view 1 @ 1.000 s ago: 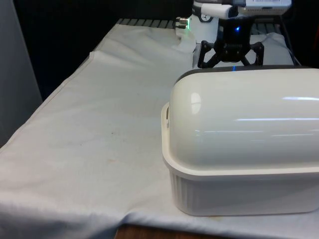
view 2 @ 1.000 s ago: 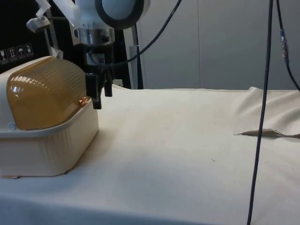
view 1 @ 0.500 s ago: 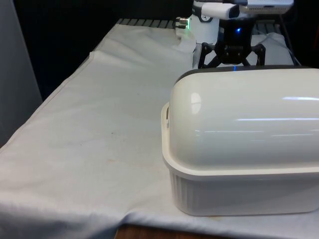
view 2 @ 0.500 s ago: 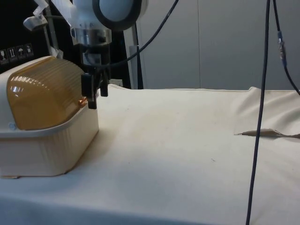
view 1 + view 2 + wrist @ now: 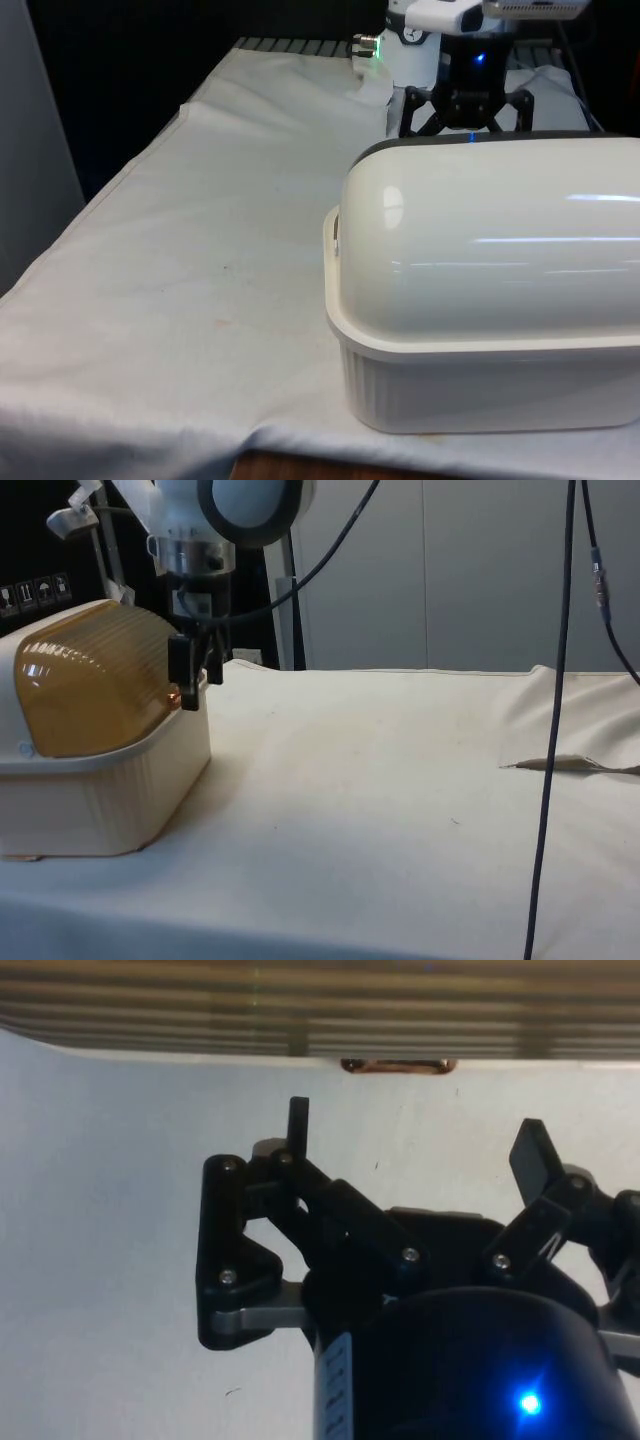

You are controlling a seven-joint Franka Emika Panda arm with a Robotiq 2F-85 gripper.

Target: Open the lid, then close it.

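Bread box (image 5: pixel 480 300) stands on the cloth-covered tabletop (image 5: pixel 200 280), amber ribbed lid (image 5: pixel 95 680) down and closed over the cream base. Beyond the box, the gripper (image 5: pixel 415 1145) hangs at the lid's front edge, fingers (image 5: pixel 298 1128) spread apart, either side of the small copper handle (image 5: pixel 392 1065), gripping nothing.

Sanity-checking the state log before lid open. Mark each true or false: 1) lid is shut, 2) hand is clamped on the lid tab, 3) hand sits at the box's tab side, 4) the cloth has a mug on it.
1) The lid is shut on the box: true.
2) The hand is clamped on the tab: false; its fingers are spread, short of the tab.
3) The hand is at the box's tab side: true.
4) A mug stands on the cloth: false; the box does.
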